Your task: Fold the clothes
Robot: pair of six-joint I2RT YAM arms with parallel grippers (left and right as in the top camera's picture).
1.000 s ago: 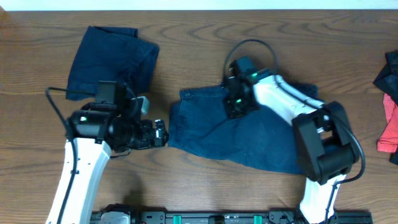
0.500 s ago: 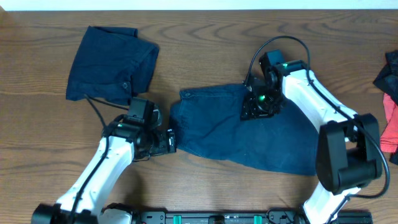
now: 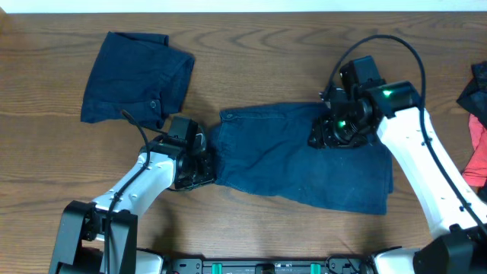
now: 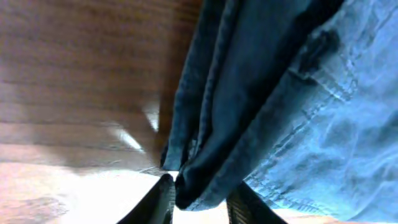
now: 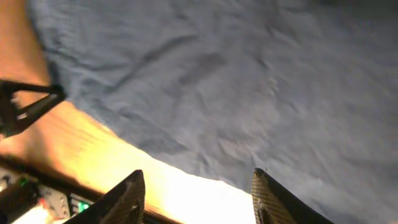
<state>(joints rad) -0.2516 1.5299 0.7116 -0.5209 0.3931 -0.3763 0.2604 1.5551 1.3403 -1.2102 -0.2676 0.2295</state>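
The left gripper (image 3: 204,164) has moved in across the table (image 3: 251,46) to the left hem of the spread navy shorts (image 3: 289,164). The right gripper (image 3: 323,138) has risen well above them, moving somewhat rightward. In the left wrist view a folded fabric edge sits between the fingers (image 4: 158,202), seemingly pinched, though the blur leaves some doubt. The right gripper's fingers (image 5: 124,199) stand apart above the cloth. Folded navy shorts (image 3: 137,80) lie up and left of the spread pair, and a coral-red piece (image 3: 478,161) lies far to their right.
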